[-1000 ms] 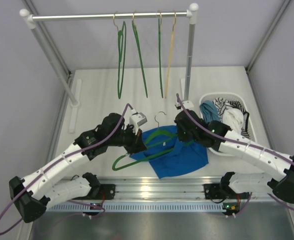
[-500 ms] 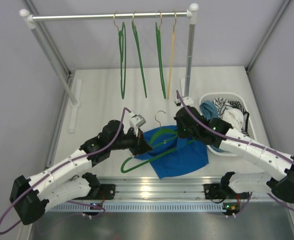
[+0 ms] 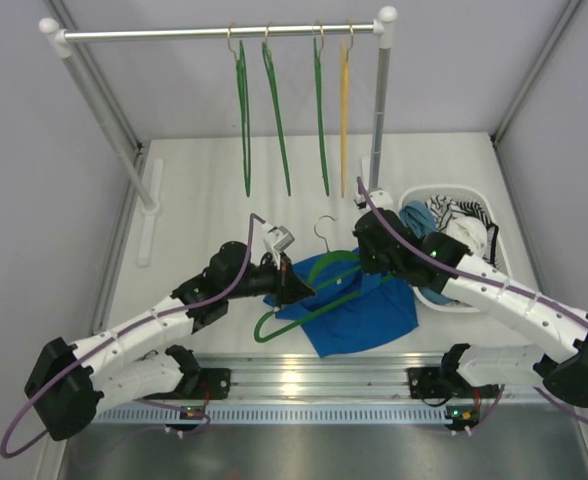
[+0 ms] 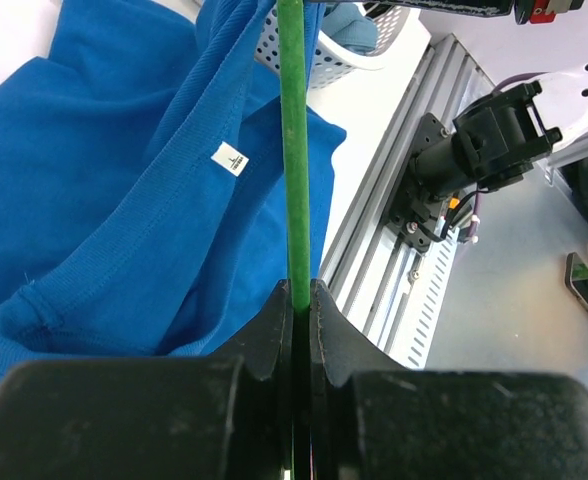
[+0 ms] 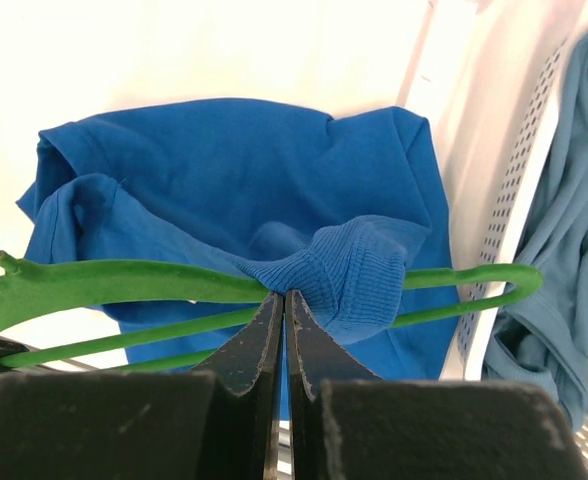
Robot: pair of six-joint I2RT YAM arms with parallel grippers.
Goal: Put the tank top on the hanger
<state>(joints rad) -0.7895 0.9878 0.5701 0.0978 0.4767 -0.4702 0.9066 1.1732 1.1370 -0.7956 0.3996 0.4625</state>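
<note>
over the table (image 3: pixel 204 190) my left gripper (image 4: pixel 296 290) clamps the hanger (image 4: pixel 292 150), right gripper (image 5: pixel 284 297) pinches the tank top (image 5: pixel 224 160), seemingly half on.

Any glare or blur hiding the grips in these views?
Top external: glare only on the front rail, away from the tank top. Left wrist: the left pincer is dark and soft, the hanger sharp. Right wrist: the table is washed out, the right pincer dark, the tank top's ribbing clear.
</note>
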